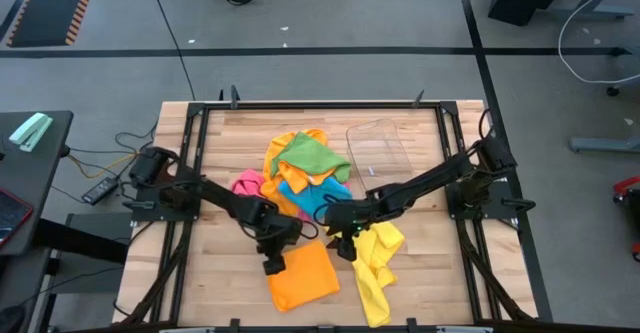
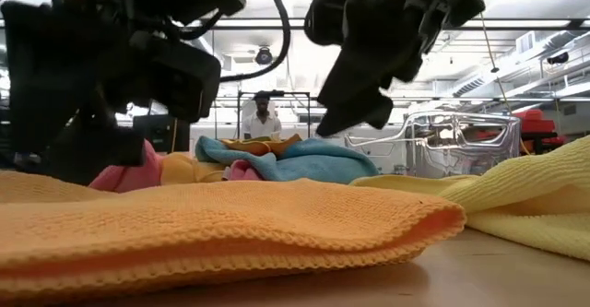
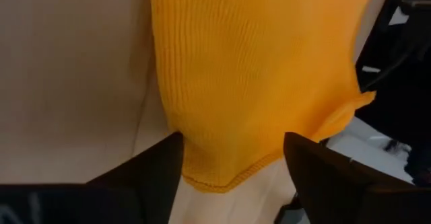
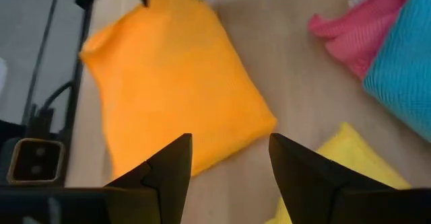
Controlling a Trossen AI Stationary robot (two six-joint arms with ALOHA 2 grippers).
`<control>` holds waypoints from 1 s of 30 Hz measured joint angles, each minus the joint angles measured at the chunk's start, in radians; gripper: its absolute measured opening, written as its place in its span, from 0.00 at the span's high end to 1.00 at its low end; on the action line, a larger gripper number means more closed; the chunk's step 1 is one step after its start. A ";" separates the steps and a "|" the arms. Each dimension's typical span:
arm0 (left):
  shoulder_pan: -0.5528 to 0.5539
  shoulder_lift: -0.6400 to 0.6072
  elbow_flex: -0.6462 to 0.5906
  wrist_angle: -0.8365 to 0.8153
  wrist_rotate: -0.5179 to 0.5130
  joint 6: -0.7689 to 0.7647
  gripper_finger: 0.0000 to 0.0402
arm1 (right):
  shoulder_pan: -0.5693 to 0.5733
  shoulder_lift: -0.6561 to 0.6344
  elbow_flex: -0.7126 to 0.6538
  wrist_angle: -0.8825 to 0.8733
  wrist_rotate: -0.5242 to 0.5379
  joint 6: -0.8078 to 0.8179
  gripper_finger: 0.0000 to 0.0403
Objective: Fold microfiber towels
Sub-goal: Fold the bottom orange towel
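Folded orange microfiber towel [image 1: 303,278] flat on the wooden tabletop [image 1: 215,273], between the spread jaws of left gripper [image 1: 273,265] and right gripper [image 1: 344,250] (both empty).

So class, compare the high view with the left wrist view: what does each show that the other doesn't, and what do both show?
Only the high view shows the pile of towels, the clear plastic tray, the yellow towel and the right tool. Only the left wrist view shows the knit and stitched hem of the orange towel close up, between the left tool's open fingers. Both show that folded orange towel on the wooden table.
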 joint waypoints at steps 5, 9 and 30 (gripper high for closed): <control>-0.004 -0.047 0.000 -0.002 -0.096 -0.002 0.32 | -0.004 0.066 0.000 0.090 0.014 0.026 0.48; -0.039 -0.079 0.000 -0.005 -0.221 0.009 0.38 | -0.010 0.106 0.000 0.145 0.015 0.022 0.45; -0.240 -0.541 -0.504 0.411 -0.625 -0.284 0.71 | -0.051 0.140 0.025 0.196 -0.031 -0.038 0.44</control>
